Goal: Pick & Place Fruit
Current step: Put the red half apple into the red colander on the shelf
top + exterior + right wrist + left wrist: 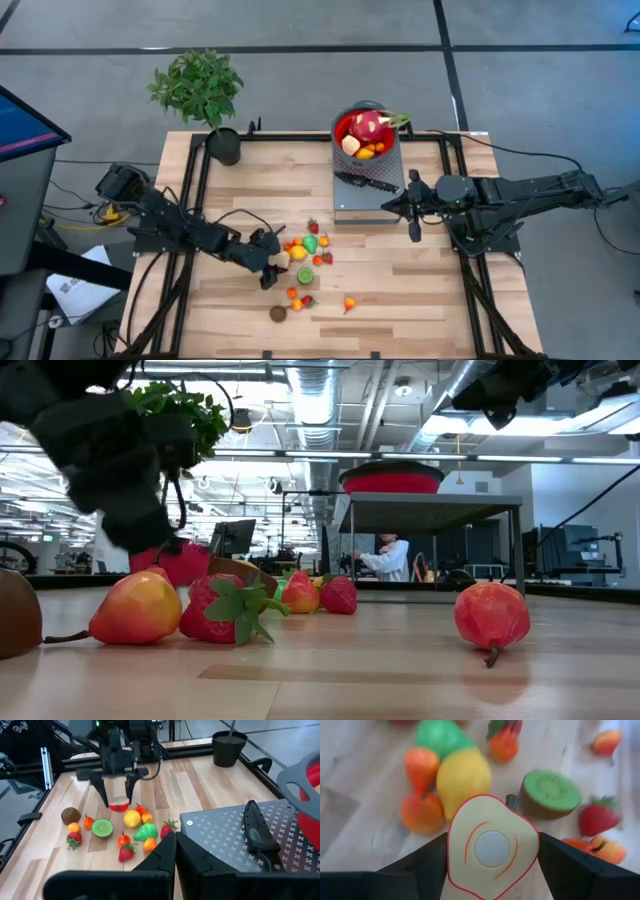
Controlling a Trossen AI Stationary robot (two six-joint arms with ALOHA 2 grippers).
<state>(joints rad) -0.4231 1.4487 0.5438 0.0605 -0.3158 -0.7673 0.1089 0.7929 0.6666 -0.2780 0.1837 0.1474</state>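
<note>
**Operator:** One piece is in hand. My left gripper has its fingers spread wide around a halved apple, cut face toward the wrist camera, lifted just above the fruit pile near the middle of the table. I'd call this the carry step, pick done and place not yet.

**Observer:** Where does it go?

**Operator:** My guess is the red bowl on the metal stand at the far edge, where the dragon fruit and some other pieces already lie. The next move calls for a lift high enough to clear the stand and the bowl's rim, steering past the knife lying on the stand.

**Observer:** And the right arm?

**Operator:** My right gripper waits beside the stand, fingers fully closed on nothing.

**Observer:** What's left on the table?

**Operator:** A lemon, a kiwi half, strawberries, several orange pieces, one brown fruit.

**Observer:** Any labels?

**Operator:** None that I can read.
</note>
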